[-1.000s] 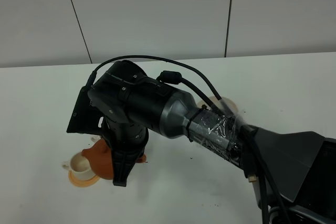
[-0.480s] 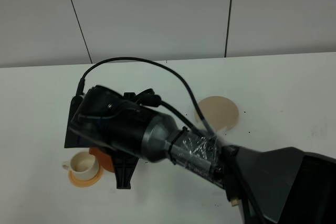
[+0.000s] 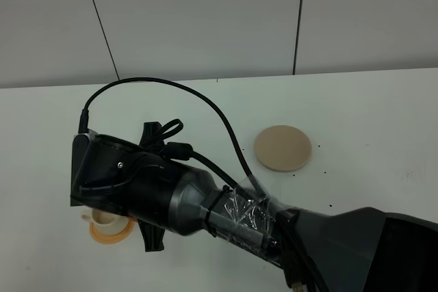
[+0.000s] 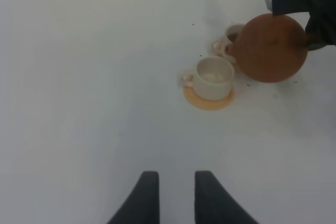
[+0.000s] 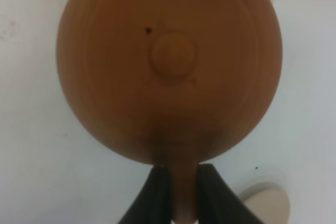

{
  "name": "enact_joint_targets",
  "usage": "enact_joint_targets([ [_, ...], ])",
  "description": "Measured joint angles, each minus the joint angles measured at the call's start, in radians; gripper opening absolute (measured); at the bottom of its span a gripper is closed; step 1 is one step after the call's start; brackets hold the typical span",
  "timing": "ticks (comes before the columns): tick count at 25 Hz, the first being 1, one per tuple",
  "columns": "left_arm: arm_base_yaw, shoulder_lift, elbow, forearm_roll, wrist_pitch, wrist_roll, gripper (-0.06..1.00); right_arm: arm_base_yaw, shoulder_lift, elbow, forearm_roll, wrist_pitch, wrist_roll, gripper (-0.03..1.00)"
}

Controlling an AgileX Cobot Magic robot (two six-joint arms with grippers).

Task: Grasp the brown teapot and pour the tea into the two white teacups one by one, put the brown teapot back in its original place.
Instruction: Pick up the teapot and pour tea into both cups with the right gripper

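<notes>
The brown teapot fills the right wrist view, seen from above the lid. My right gripper is shut on its loop handle. In the left wrist view the teapot hangs in the air beside one white teacup and partly hides it. The other white teacup stands on its orange saucer just beside them. In the high view my right arm hides the teapot; one teacup shows at its left edge. The beige coaster lies bare at the right. My left gripper is open and empty, well short of the cups.
White tabletop runs to a grey panelled wall at the back. A black cable loops over the right arm. Small dark specks dot the table near the cups and coaster.
My right gripper has turned almost on the spot with the teapot. The coaster has come fully into view, and the teapot is now hidden behind the arm in the high view.
</notes>
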Motion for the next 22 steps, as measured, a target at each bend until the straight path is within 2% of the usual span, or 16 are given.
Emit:
enact_joint_targets([
  [22, 0.0, 0.0, 0.0, 0.0, 0.0, 0.0, 0.24, 0.042, 0.018, 0.0, -0.132, 0.0, 0.02, 0.1],
])
